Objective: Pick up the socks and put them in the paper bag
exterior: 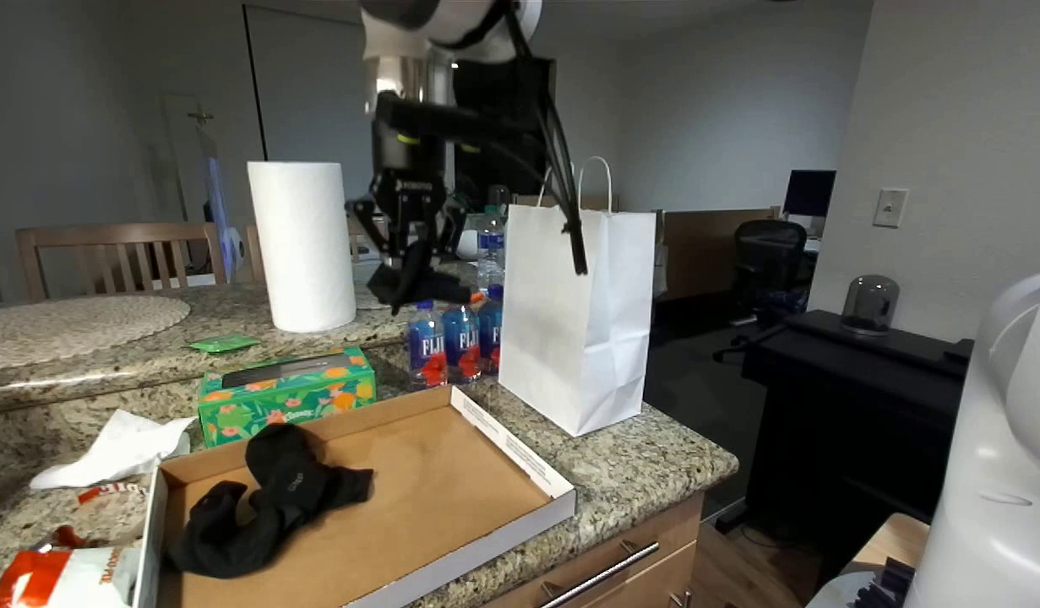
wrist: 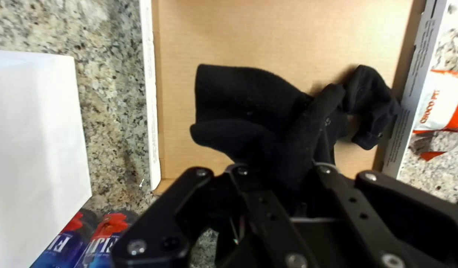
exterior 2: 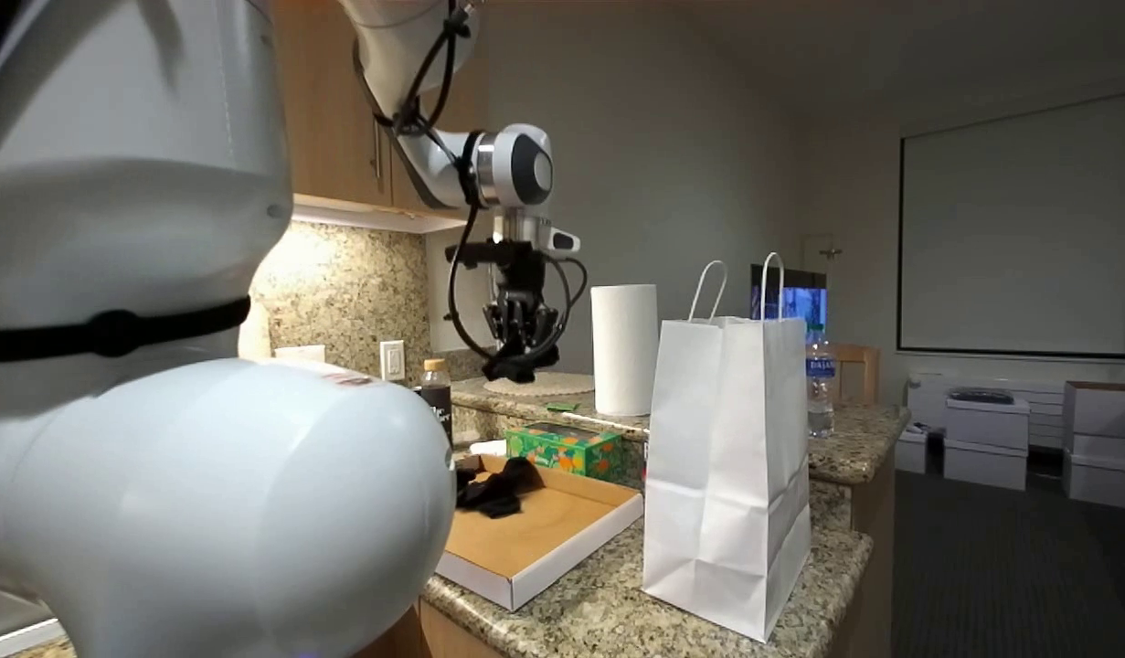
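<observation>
Now my gripper [exterior: 415, 257] clutches a black sock [wrist: 247, 95], more socks [exterior: 296, 483] in the box [exterior: 439, 481] beneath it, the paper bag [exterior: 562, 312] off to its side; if I swing over too low, dangling fabric could snag the handles [exterior: 596, 159] and topple the bag!

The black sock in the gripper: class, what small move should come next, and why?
Probably lift the held black sock a little higher. The gripper is closed on it, and in both exterior views the sock appears lower than the top edge of the white paper bag, which stands off to one side, so going straight across might bump its wall.
</observation>
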`<state>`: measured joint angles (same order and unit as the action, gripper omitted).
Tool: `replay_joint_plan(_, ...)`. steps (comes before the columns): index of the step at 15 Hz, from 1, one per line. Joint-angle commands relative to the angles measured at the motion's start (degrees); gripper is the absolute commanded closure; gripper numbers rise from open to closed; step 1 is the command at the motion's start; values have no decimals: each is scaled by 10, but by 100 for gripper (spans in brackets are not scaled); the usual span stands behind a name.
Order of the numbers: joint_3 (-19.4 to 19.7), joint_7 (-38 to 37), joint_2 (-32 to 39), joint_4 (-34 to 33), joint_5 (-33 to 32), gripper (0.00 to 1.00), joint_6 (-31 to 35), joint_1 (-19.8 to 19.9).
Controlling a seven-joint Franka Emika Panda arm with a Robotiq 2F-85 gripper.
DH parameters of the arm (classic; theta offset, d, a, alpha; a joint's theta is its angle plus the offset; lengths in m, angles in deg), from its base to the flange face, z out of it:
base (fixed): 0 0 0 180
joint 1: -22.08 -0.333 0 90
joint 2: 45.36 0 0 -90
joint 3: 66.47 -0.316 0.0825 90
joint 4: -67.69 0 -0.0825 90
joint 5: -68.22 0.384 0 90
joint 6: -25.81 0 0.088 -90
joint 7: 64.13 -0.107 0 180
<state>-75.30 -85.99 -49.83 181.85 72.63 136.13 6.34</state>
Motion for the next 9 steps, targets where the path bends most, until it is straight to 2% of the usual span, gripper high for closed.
replay_joint_plan(1, -4, 72, -53, -71, 7, 90, -146, 23)
replay_joint_plan(3, 1, 88, -62, -125, -4, 90, -199, 36)
replay_joint_plan(9, 51, 191, -33, -257, 8, 90, -265, 94)
